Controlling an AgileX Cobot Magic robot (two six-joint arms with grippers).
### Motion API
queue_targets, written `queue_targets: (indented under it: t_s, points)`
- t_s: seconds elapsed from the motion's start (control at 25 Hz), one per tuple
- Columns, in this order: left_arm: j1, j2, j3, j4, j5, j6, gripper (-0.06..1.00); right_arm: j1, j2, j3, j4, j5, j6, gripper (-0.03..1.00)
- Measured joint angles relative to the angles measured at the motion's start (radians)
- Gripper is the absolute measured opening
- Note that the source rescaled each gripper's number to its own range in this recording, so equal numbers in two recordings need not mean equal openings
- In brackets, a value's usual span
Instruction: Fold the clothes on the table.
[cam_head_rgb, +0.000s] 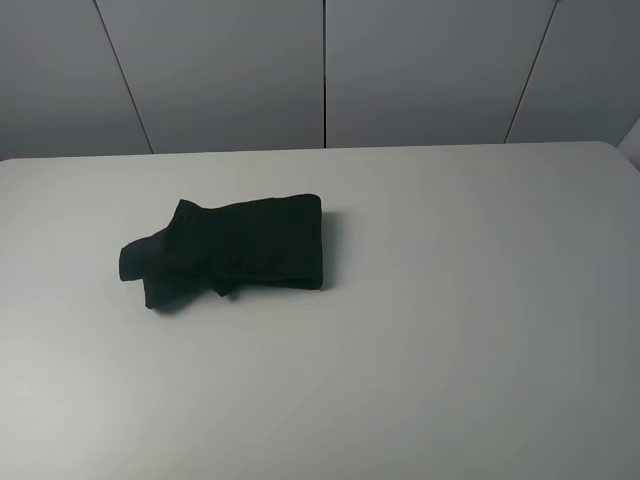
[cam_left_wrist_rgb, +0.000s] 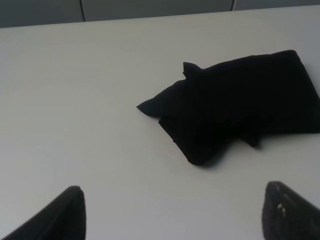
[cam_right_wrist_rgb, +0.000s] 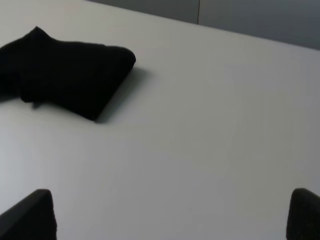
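The black T-shirt (cam_head_rgb: 233, 250) lies folded into a compact bundle on the white table (cam_head_rgb: 450, 300), left of centre; no printed characters show. It also shows in the left wrist view (cam_left_wrist_rgb: 235, 105) and the right wrist view (cam_right_wrist_rgb: 65, 75). Neither arm shows in the exterior high view. My left gripper (cam_left_wrist_rgb: 175, 212) is open and empty, well short of the shirt, with only its dark fingertips (cam_left_wrist_rgb: 55, 217) visible. My right gripper (cam_right_wrist_rgb: 172, 215) is open and empty, far from the shirt, over bare table.
A grey panelled wall (cam_head_rgb: 320, 70) runs behind the table's far edge. The table's rounded far right corner (cam_head_rgb: 612, 150) is in view.
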Motion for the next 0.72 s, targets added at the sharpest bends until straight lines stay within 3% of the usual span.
queue_targets:
  t_s: [0.72]
  points:
    - [0.0,-0.117,0.031,0.021,0.06,-0.004,0.93,0.0,-0.033,0.076,0.016,-0.055,0.0,0.99]
